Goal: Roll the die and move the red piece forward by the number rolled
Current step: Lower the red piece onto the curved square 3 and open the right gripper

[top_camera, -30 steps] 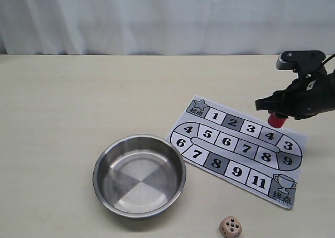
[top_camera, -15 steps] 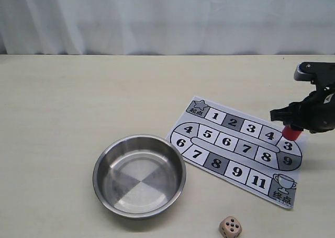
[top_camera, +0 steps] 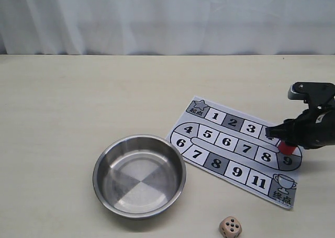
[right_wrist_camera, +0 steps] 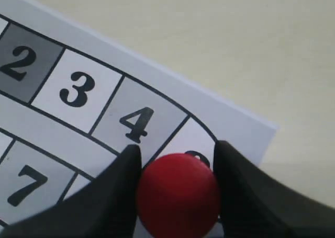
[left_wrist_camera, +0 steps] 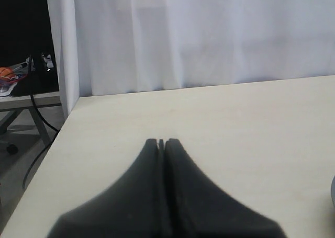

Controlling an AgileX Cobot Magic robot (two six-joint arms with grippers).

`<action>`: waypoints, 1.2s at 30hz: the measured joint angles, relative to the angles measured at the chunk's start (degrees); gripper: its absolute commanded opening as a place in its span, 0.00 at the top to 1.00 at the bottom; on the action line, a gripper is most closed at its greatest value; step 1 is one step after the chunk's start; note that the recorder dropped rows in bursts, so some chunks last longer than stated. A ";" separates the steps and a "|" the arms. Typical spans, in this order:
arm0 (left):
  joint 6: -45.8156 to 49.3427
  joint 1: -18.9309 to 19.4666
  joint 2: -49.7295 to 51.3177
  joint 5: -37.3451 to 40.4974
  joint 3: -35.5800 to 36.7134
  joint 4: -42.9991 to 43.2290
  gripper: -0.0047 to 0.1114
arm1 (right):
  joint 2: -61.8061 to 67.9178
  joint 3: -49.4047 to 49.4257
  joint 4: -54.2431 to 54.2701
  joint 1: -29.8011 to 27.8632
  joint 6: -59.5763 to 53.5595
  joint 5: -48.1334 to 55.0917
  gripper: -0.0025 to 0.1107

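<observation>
The red piece [top_camera: 286, 146] is between the fingers of my right gripper [top_camera: 282, 138], low over the right end of the numbered board [top_camera: 225, 142]. In the right wrist view the red piece [right_wrist_camera: 178, 193] covers most of the square just past 4, and my right gripper [right_wrist_camera: 178, 147] is shut on it with a finger pressed to each side. Whether the piece rests on the paper I cannot tell. The die [top_camera: 230, 227] lies on the table near the front edge, off the board. My left gripper [left_wrist_camera: 162, 142] is shut on nothing above bare table.
A steel bowl [top_camera: 139, 175] stands empty left of the board. A white curtain [top_camera: 167, 18] closes off the back of the table. In the left wrist view the table edge [left_wrist_camera: 63, 138] drops off, with cables and clutter beyond.
My right gripper has carried the red piece down and toward the front, from beside square 4 to the square at the board's right end. The die and bowl have not moved.
</observation>
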 measured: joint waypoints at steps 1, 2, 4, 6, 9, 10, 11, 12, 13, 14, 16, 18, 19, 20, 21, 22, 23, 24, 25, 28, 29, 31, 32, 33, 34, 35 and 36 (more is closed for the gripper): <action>0.00 0.00 0.00 0.00 0.00 0.00 0.96 | 0.00 0.00 0.00 0.00 0.00 0.00 0.94; 0.00 0.00 0.00 0.00 0.00 0.00 0.96 | 0.00 0.00 0.00 0.00 0.00 0.00 0.94; 0.00 0.00 0.00 0.00 0.00 0.00 0.96 | 0.00 0.00 0.00 0.00 0.00 0.00 0.94; 0.00 0.00 0.00 0.00 0.00 0.00 0.96 | 0.00 0.00 0.00 0.00 0.00 -0.13 0.94; 0.00 0.00 0.00 0.00 0.00 0.00 0.96 | 0.08 0.00 0.00 0.00 0.00 -0.44 0.94; 0.00 0.00 0.00 0.00 0.00 0.00 0.96 | 0.08 0.00 0.00 0.00 0.00 -0.59 0.94; 0.00 0.00 0.00 0.00 0.00 0.00 0.96 | 0.08 0.00 0.00 0.00 0.00 -0.87 0.94; 0.00 0.00 0.00 0.00 0.00 0.00 0.96 | 0.08 0.00 0.00 0.00 0.00 -1.04 0.94; 0.00 0.00 0.00 0.00 0.00 0.00 0.96 | 0.08 0.00 0.00 0.00 0.00 -1.52 0.94; 0.00 0.00 0.00 0.00 0.00 0.00 0.96 | 0.08 0.00 0.00 0.00 0.00 -1.88 0.94; 0.00 0.00 0.00 0.00 0.00 0.00 0.96 | 0.08 0.00 0.00 0.00 -0.33 -2.39 0.94; 0.00 0.00 0.00 0.00 0.00 0.00 0.96 | 0.08 0.00 0.00 0.00 -1.01 -2.66 0.94; 0.00 0.00 0.00 0.00 0.00 0.00 0.96 | 0.08 0.00 0.00 0.00 -1.01 -2.66 0.94; 0.00 0.00 0.00 0.00 0.00 0.00 0.96 | 0.08 0.00 0.00 0.00 -1.48 -2.66 0.94; 0.00 0.00 0.00 0.00 0.00 0.00 0.96 | 0.08 0.00 0.00 0.00 -1.59 -2.75 0.94; 0.00 0.00 0.00 0.00 0.00 0.00 0.96 | 0.08 0.00 0.00 0.00 -1.59 -2.75 0.94; 0.00 0.00 0.00 0.00 0.00 0.00 0.96 | 0.08 0.00 0.00 0.00 -1.67 -2.75 0.94; 0.00 0.00 0.00 0.00 0.00 0.00 0.96 | 0.08 0.00 0.00 0.00 -1.80 -2.75 0.94; 0.00 0.00 0.00 0.00 0.00 0.00 0.96 | 0.08 0.00 0.00 0.00 -1.90 -2.75 0.93; 0.00 0.00 0.00 0.00 0.00 0.00 0.96 | 0.08 0.00 0.00 0.00 -2.26 -2.75 0.87; 0.00 0.00 0.00 0.00 0.00 0.00 0.96 | 0.08 0.00 0.00 0.00 -2.51 -2.75 0.84; 0.00 0.00 0.00 0.00 0.00 0.00 0.96 | 0.08 0.00 0.00 0.00 -2.65 -2.75 0.78; 0.00 0.00 0.00 0.00 0.00 0.00 0.96 | 0.08 0.00 0.00 0.00 -2.64 -2.75 0.75; 0.00 0.00 0.00 0.00 0.00 0.00 0.96 | 0.08 0.00 0.00 0.00 -2.64 -2.75 0.73; 0.00 0.00 0.00 0.00 0.00 0.00 0.96 | 0.08 0.00 0.00 0.00 -2.66 -2.75 0.69; 0.00 0.00 0.00 0.00 0.00 0.00 0.96 | 0.08 0.00 0.00 0.00 -2.66 -2.53 0.66; 0.00 0.00 0.00 0.00 0.00 0.00 0.96 | 0.08 0.00 0.00 0.00 -2.66 -2.39 0.63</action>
